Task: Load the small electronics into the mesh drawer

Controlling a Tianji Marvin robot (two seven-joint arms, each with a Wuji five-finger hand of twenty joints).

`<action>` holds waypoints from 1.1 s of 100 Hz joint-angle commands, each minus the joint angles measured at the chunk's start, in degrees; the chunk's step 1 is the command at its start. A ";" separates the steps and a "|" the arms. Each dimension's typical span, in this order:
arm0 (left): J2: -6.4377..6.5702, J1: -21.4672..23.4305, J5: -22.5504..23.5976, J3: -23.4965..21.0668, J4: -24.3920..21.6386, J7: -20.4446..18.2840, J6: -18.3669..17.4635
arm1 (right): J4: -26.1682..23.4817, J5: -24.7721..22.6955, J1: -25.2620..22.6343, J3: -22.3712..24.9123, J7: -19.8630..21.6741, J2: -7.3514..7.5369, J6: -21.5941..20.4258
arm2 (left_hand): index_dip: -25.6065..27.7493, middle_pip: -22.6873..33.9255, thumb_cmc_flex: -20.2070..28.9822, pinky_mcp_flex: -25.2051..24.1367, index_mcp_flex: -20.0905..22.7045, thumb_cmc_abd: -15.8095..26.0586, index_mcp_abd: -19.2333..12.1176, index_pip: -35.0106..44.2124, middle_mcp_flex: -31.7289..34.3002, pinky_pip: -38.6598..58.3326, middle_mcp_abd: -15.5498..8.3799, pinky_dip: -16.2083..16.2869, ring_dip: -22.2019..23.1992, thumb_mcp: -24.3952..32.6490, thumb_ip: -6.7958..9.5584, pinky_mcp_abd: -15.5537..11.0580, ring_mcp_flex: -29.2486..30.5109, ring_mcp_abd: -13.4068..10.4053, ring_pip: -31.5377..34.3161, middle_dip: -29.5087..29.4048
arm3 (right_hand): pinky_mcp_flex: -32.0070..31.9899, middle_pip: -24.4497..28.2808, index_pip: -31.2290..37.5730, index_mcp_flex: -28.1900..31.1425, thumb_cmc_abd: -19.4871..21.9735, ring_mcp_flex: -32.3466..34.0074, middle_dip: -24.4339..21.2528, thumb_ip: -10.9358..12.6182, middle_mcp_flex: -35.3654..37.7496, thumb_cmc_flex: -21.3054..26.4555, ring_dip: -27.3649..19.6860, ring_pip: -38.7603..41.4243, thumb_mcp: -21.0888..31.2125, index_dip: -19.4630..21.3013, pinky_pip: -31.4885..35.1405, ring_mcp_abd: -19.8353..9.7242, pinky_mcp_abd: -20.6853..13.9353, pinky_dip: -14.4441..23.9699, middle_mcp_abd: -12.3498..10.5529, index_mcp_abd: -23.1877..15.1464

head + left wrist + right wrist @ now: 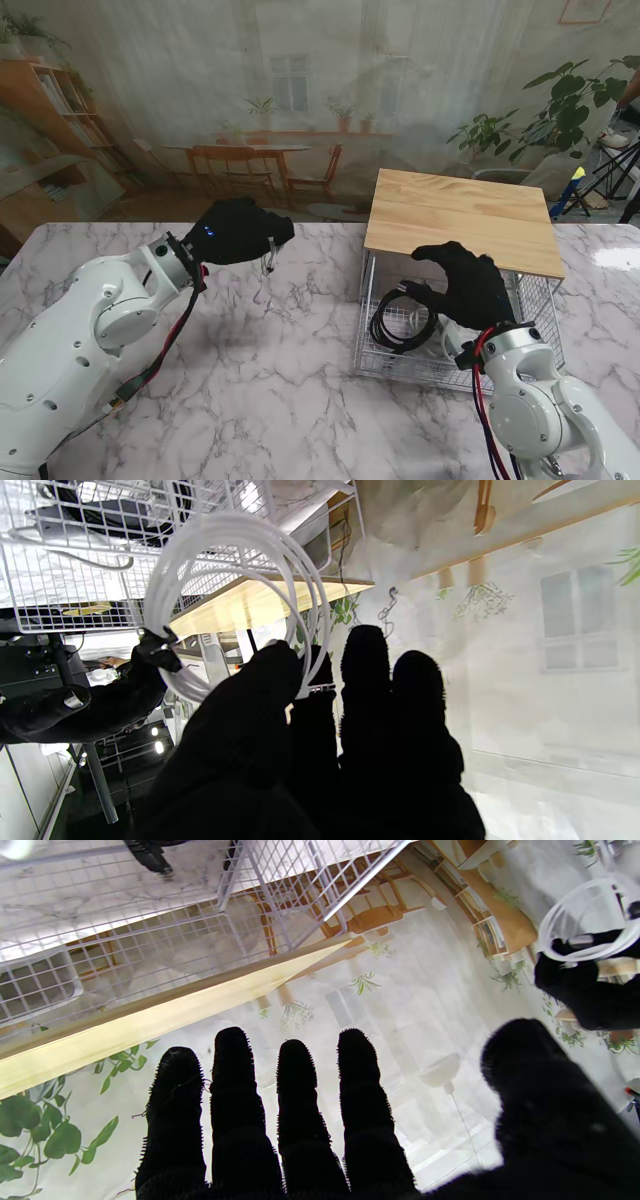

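Closest to us, our right hand (pixel 470 287) is hovering over the mesh drawer (pixel 395 366), fingers spread and holding nothing. Our left hand (pixel 240 230) is raised above the marble table (pixel 270 380), well apart from the drawer, pinching a coil of white cable (pixel 235 595). A black cable (pixel 400 318) is already lying inside the drawer.

We are judging the grip as the risk: only one edge of the coil is pinched between thumb (pixel 250 700) and fingers, so the loops could spring loose or slide out on the way across. The wooden top (pixel 460 220) is covering the far part of the drawer, and the coil could catch on it or on the wire rim. Our right hand may also be crowding the opening.

From the stand, the white cable is barely showing; the left wrist view is showing its loops clearly. The right wrist view is showing four straight fingers (pixel 295 1100) and the coil (pixel 585 920) from the other side.
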 commanded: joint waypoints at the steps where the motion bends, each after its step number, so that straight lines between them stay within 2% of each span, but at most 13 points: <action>1: -0.99 -1.42 -0.33 1.21 -0.95 -1.23 0.68 | 0.71 0.45 0.59 -0.72 0.12 -0.19 -0.50 | 1.54 -0.03 2.27 0.62 2.64 0.21 1.15 3.80 1.95 0.42 0.72 1.51 -0.37 -0.49 0.28 -2.85 1.72 3.31 1.55 1.01 | -0.85 2.23 0.43 -1.04 -2.18 0.64 1.91 0.37 -1.78 -3.04 0.16 -2.79 1.16 0.58 -0.87 -0.17 0.30 -0.32 -1.03 1.07; 13: -1.38 -3.68 -2.86 4.10 -0.91 -3.34 2.31 | 1.35 1.41 1.47 -2.06 0.06 -0.21 -1.39 | 1.60 -0.08 2.35 0.72 2.66 0.12 1.15 3.76 1.98 0.42 0.75 1.57 -0.35 -0.56 0.36 -2.87 1.82 3.24 1.56 1.07 | -1.73 3.16 -0.19 -1.42 -4.46 -0.04 4.09 -0.25 -3.89 -5.71 0.03 -3.07 1.92 0.75 -1.50 -0.15 0.49 -0.44 -0.85 1.65; 27: -1.87 -5.82 -5.84 7.05 -1.29 -5.20 4.07 | 1.47 2.37 2.68 -3.82 0.45 -0.20 -1.62 | 1.64 -0.06 2.39 0.86 2.68 0.03 1.15 3.72 2.19 0.49 0.82 1.66 -0.28 -0.54 0.47 -2.82 2.04 3.33 1.67 1.13 | -2.98 2.93 -1.08 -1.85 -5.15 -0.87 4.75 -0.76 -5.89 -7.73 -0.12 -3.37 1.87 0.67 -2.35 -0.09 0.82 -0.58 -0.27 3.05; 42: -2.28 -8.01 -8.83 9.83 -1.46 -7.35 5.97 | 1.00 3.63 4.28 -6.09 1.07 -0.26 -0.05 | 1.70 -0.13 2.41 0.98 2.63 -0.21 1.38 3.60 2.16 0.68 1.24 1.83 -0.16 -0.44 0.67 -2.61 2.24 3.52 1.85 1.19 | -4.04 2.34 -4.29 -0.88 -4.39 -1.71 5.15 -1.52 -7.16 -10.55 -0.33 -3.59 1.89 -0.38 -3.38 0.45 1.21 -0.54 1.15 5.86; 53: -2.46 -9.36 -10.29 11.35 -1.35 -8.64 7.33 | 1.12 4.25 5.73 -7.55 1.49 -0.31 1.40 | 1.84 -0.10 2.44 1.10 2.68 -0.40 1.64 3.46 2.22 0.85 1.54 1.98 -0.07 -0.25 0.83 -2.34 2.41 3.70 1.99 1.29 | -4.97 1.91 -6.45 -0.78 -4.44 -2.30 5.18 -1.79 -8.18 -11.75 -0.42 -3.75 2.10 -0.83 -4.31 0.63 1.61 -0.61 1.50 6.59; 71: -2.82 -10.20 -11.46 12.81 -1.37 -8.54 8.75 | 1.72 7.01 7.96 -9.50 1.90 -0.59 3.40 | 2.16 -0.12 2.39 1.22 2.81 -0.49 2.01 3.17 2.25 1.17 1.66 2.26 0.11 -0.07 0.92 -2.16 2.61 3.80 2.21 1.42 | -6.72 1.18 -9.13 -3.27 -5.24 -3.35 5.01 -1.94 -11.86 -12.55 -0.64 -4.11 2.52 -1.02 -6.22 0.47 2.13 -1.18 1.74 7.66; 83: -3.04 -10.51 -11.54 13.93 -1.48 -8.03 9.80 | 1.75 10.56 9.25 -10.78 2.48 -0.89 5.11 | 2.41 -0.11 2.32 1.52 2.90 -0.73 2.17 2.96 2.44 1.52 2.03 2.49 0.29 0.04 0.97 -2.06 2.99 3.91 2.51 1.46 | -7.65 1.25 -10.35 -4.34 -6.42 -4.02 4.89 -2.07 -13.86 -13.00 -0.79 -4.31 3.20 -0.54 -7.24 0.56 2.40 -1.42 2.14 8.66; 91: -3.19 -10.76 -11.67 14.74 -1.52 -7.78 10.61 | 2.08 11.34 10.20 -11.67 2.39 -1.03 5.84 | 2.48 -0.11 2.49 1.57 2.97 -0.78 2.26 2.88 2.49 1.64 2.14 2.57 0.35 0.22 1.06 -1.96 3.10 3.96 2.61 1.47 | -8.16 1.64 -10.24 -4.20 -7.25 -4.14 4.87 -2.14 -14.23 -12.95 -0.87 -4.32 3.80 0.43 -7.83 0.53 2.77 -1.51 2.14 8.70; 93: -3.23 -10.83 -11.70 14.94 -1.53 -7.75 10.80 | 2.15 11.49 10.43 -11.92 2.40 -1.06 6.05 | 2.50 -0.11 2.45 1.58 2.98 -0.83 2.28 2.86 2.50 1.66 2.21 2.58 0.36 0.22 1.07 -1.95 3.12 3.96 2.63 1.48 | -8.17 1.93 -9.80 -4.45 -7.55 -4.23 4.71 -2.26 -14.50 -13.16 -0.95 -4.29 4.52 2.19 -8.24 0.55 2.81 -1.51 2.24 8.70; 99: -3.35 -11.11 -11.80 15.59 -1.58 -7.62 11.51 | 2.40 11.75 11.18 -12.73 2.38 -1.14 6.65 | 2.55 -0.10 2.43 1.64 3.03 -0.91 2.39 2.80 2.54 1.74 2.26 2.63 0.40 0.26 1.10 -1.89 3.19 3.98 2.69 1.49 | -8.44 1.97 -9.26 -3.78 -7.92 -4.37 4.59 -2.31 -14.86 -12.93 -1.01 -4.32 4.82 3.30 -8.52 0.54 3.01 -1.51 2.30 8.76; 110: -3.54 -11.79 -12.06 16.84 -1.75 -7.78 13.01 | 2.78 12.29 12.37 -13.98 2.54 -1.23 7.54 | 2.68 -0.12 2.48 1.66 3.16 -1.00 2.64 2.65 2.56 1.83 2.46 2.69 0.46 0.39 1.18 -1.75 3.25 4.14 2.75 1.51 | -8.57 2.49 -5.58 -3.81 -8.73 -4.51 4.18 -2.02 -15.61 -11.63 -1.11 -4.30 5.08 9.24 -8.80 0.58 3.38 -1.28 2.31 8.75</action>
